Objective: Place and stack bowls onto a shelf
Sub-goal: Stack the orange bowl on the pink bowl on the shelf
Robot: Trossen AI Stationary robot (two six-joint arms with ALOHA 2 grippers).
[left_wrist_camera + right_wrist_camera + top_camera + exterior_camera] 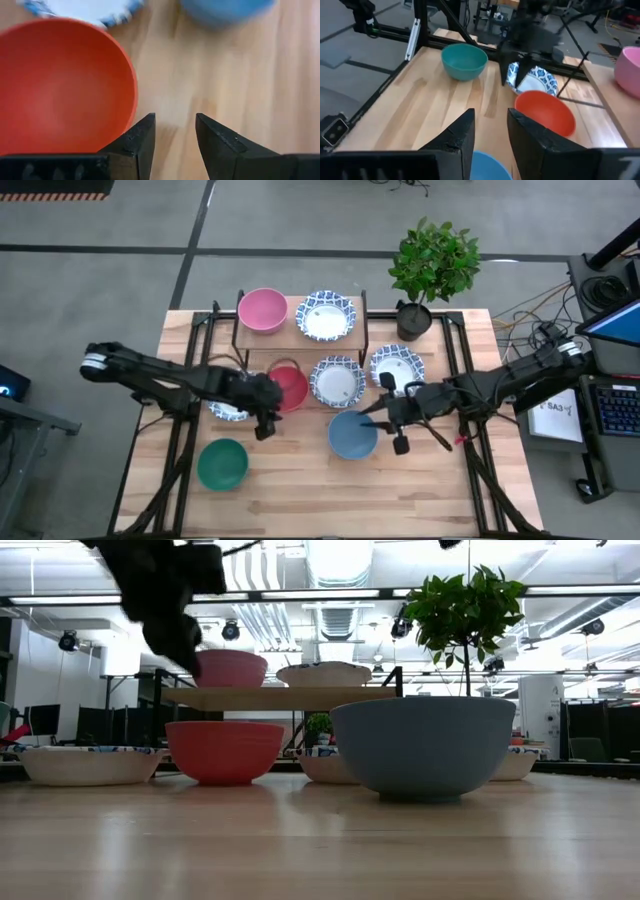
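We found the left gripper (265, 418) hanging just beside the red bowl (287, 387), on the side toward the table's near edge, its jaws parted and holding nothing. In the left wrist view the bowl's rim sat just off one finger (137, 142), not between the two, so a sidestep toward the bowl seemed needed before any grasp. The right gripper (398, 420), likewise released and empty, hovered high above the blue bowl (352, 434). The shelf (300, 332) already carried a pink bowl (262, 310) and a patterned bowl (327, 316).
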